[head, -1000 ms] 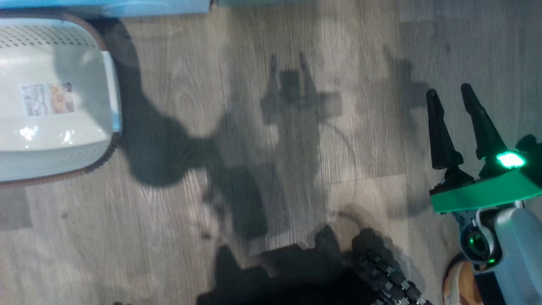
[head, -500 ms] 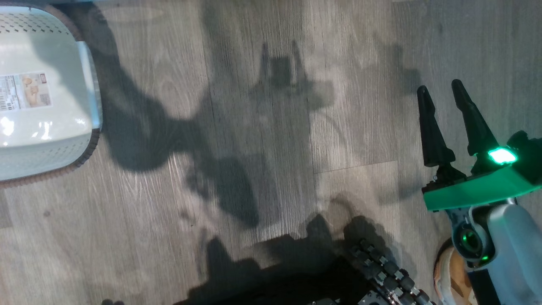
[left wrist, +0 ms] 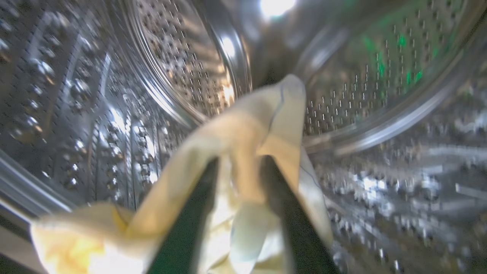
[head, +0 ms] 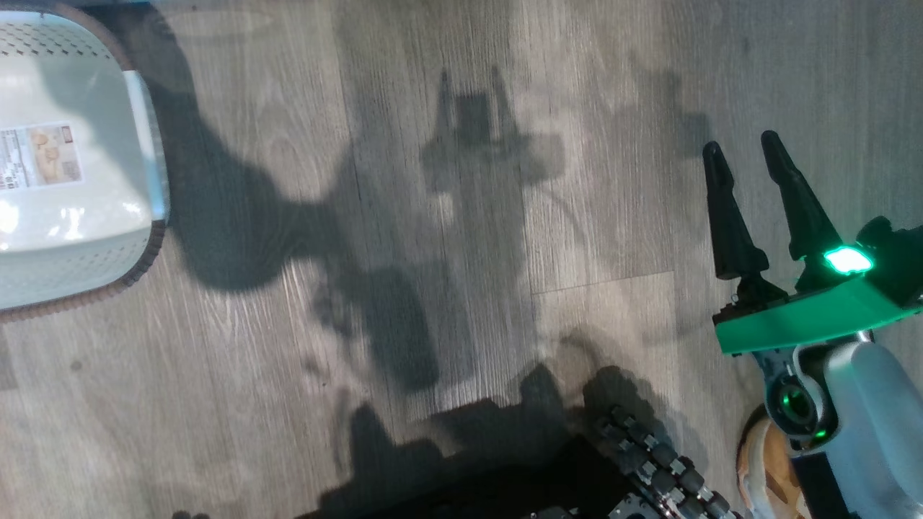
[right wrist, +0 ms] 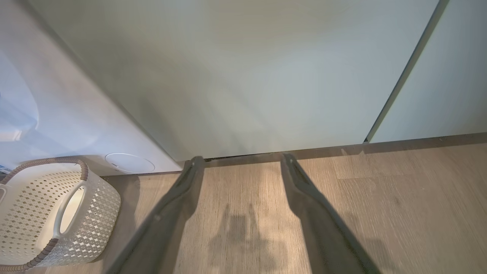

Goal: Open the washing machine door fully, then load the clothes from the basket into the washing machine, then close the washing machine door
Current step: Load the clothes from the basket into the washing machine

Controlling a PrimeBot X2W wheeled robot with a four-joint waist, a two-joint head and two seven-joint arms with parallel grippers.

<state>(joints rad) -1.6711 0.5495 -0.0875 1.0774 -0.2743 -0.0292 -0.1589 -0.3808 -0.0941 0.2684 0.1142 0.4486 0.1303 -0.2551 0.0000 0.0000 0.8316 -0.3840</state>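
In the left wrist view my left gripper [left wrist: 240, 160] reaches inside the washing machine's steel drum [left wrist: 182, 68]. Its two dark fingers stand apart. A pale yellow piece of the clothes [left wrist: 236, 129] is draped over and between them and hangs down to the lower left. The cream basket [head: 72, 274] sits on the floor at the far left with a label [head: 40, 155] on its bare bottom. It also stands beside the white washing machine front [right wrist: 45, 114] as the basket [right wrist: 49, 213]. My right gripper [head: 741, 143] hovers open over the floor, with nothing in the right gripper [right wrist: 242, 158]. The washing machine door is out of view.
Pale green cabinets [right wrist: 247, 76] rise behind a wooden floor [head: 433, 216]. A round flap [right wrist: 129, 163] sits low on the machine. My dark wheeled base [head: 649, 468] shows at the bottom edge. A tan shoe tip [head: 764, 468] lies at the lower right.
The head camera has swung, so the basket has slid towards the left edge of the picture. My right gripper stays open and has hardly moved.
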